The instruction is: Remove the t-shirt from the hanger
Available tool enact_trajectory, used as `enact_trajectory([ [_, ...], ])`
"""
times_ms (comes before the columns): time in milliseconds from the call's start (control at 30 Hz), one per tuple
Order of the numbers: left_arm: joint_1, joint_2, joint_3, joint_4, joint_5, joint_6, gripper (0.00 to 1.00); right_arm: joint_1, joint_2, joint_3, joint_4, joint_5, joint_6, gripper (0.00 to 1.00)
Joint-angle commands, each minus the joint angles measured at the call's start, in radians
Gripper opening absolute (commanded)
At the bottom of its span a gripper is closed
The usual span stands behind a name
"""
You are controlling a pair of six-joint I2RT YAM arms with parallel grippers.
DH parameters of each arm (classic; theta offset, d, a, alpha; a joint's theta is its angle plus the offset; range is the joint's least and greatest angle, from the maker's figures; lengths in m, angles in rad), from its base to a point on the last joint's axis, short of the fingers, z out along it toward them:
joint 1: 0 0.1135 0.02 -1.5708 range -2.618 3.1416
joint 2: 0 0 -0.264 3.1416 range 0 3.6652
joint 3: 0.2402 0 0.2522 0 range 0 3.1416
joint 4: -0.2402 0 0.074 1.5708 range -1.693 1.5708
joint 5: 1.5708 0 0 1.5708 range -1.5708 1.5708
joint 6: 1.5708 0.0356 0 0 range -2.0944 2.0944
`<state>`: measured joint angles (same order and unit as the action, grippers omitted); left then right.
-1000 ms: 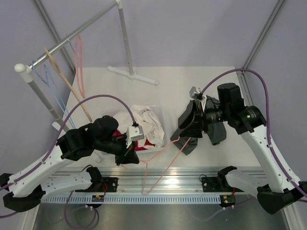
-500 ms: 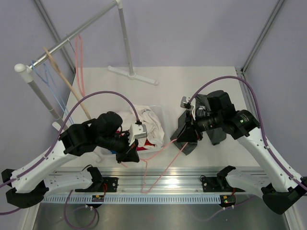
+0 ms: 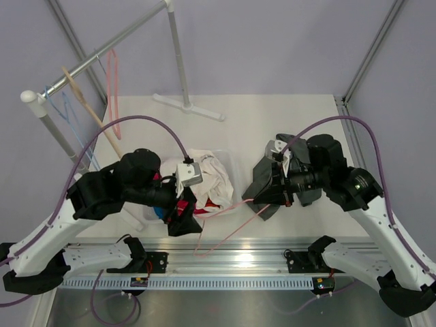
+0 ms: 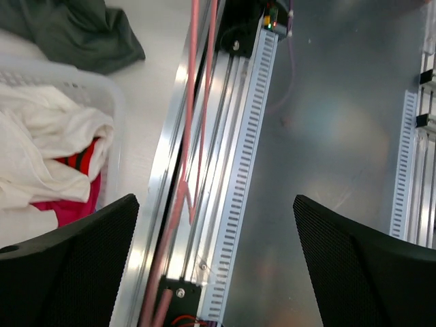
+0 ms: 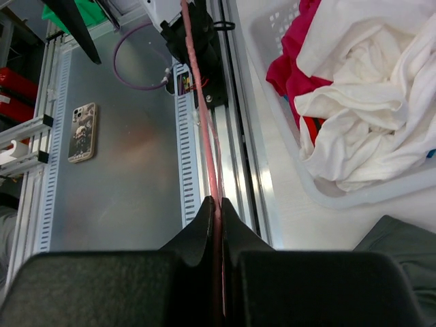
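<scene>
Where the metal rail runs along the bottom of the top view, the thin pink hanger lies slanting across it. Its upper end goes up and to the right, into the right pincer. That pincer is pinched tight on the pink wire, with its two fingers pressed together around it.

Just left of the middle, the left pincer is wide open and holds nothing. It hangs over the near side of a white basket, and the hanger's wire runs below it between its two fingers.

A white cloth and something red lie bunched up in the basket.

Right of the basket, the dark grey t-shirt lies crumpled on the white surface, partly under the right arm. I cannot tell if the hanger touches it.

Far back in the upper left stands a clothes rack. A thicker pink hanger, a wooden hanger and blue hangers hang on it.
</scene>
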<state>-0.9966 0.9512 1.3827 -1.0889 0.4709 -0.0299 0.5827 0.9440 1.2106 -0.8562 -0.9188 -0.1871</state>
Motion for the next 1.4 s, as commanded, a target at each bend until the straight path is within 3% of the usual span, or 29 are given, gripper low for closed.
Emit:
enact_trajectory([
  [0,-0.005,0.000,0.128,0.051,-0.038,-0.016,0.99,0.005,-0.086,0.032,0.051,-0.041,-0.002,0.00],
  [167,-0.005,0.014,0.312,0.057,-0.211,-0.080,0.99,0.005,-0.151,0.110,0.012,0.049,0.020,0.00],
  [333,-0.005,-0.024,0.461,0.115,-0.420,-0.214,0.99,0.005,-0.194,0.153,0.127,0.338,0.153,0.00],
  [433,-0.005,-0.100,0.437,0.237,-0.524,-0.283,0.99,0.005,-0.140,0.196,0.201,0.503,0.254,0.00],
  [467,-0.005,-0.147,0.406,0.301,-0.519,-0.300,0.99,0.005,-0.122,0.207,0.221,0.561,0.271,0.00],
  [667,-0.005,-0.264,0.348,0.450,-0.427,-0.366,0.99,0.005,0.062,0.263,0.489,0.555,0.334,0.00],
  [933,-0.005,-0.362,0.270,0.501,-0.456,-0.366,0.99,0.003,0.344,0.402,0.837,0.750,0.328,0.00],
  [1100,-0.005,-0.377,0.231,0.512,-0.457,-0.350,0.99,0.005,0.470,0.446,1.100,0.755,0.357,0.00],
  [1367,-0.005,-0.417,0.156,0.506,-0.494,-0.298,0.99,0.005,0.781,0.714,1.189,0.701,0.440,0.00],
])
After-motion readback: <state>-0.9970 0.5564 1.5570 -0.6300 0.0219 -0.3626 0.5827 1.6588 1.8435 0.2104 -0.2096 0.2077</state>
